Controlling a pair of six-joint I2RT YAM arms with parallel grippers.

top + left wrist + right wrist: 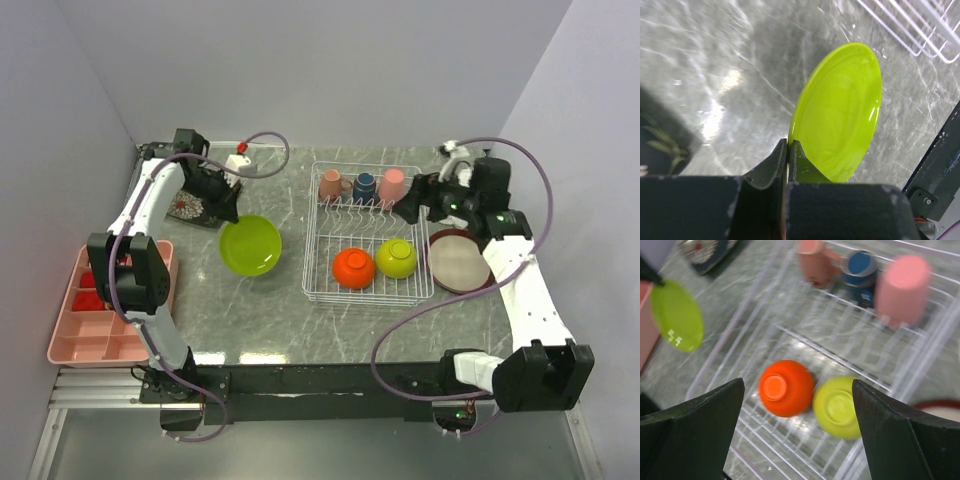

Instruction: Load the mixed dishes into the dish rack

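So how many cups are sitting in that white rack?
3, in a row along the far side of the dish rack: salmon cup left, dark navy cup middle, pink cup right. None looks hidden.

Left arm (145,200) and right arm (525,285) — white shells, black joint blocks, a mauve cable (550,200) looping along each.

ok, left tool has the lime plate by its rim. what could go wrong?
1. Left tool pinches the lime green plate only at its edge; it could swing or slip out.
2. The orange bowl and lime green bowl already sit in the dish rack; the plate may knock them.
3. The open right tool hangs over the rack; arms might clash.
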